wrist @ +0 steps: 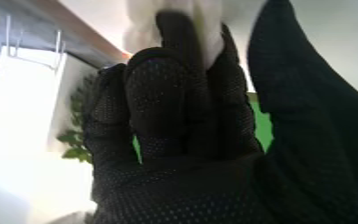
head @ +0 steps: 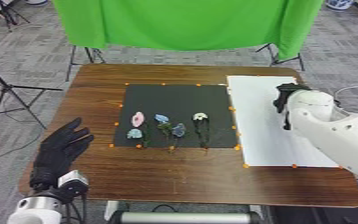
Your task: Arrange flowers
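Fingers curled and close together, thumb set wide of them, the right hand hangs over the far half of a white sheet; whether the pale thing at its fingertips is held, one cannot tell. On the dark mat beside the sheet lie a pink flower, a pale blue one, a pale teal one, a blue-grey one and, nearest the sheet, a white flower with its stems toward the robot.

The arranging looks to be in its opening stage, with the sheet the likely display ground. If the pale thing is a bloom, the next move calls for a gentle grip and a lift; if not, a reach across to the mat.

The sheet runs close to the table's right edge, so the safer room is toward the middle, minding the orange markers along the border. The left hand rests barely open over the left side, a strip of wood between it and the mat.
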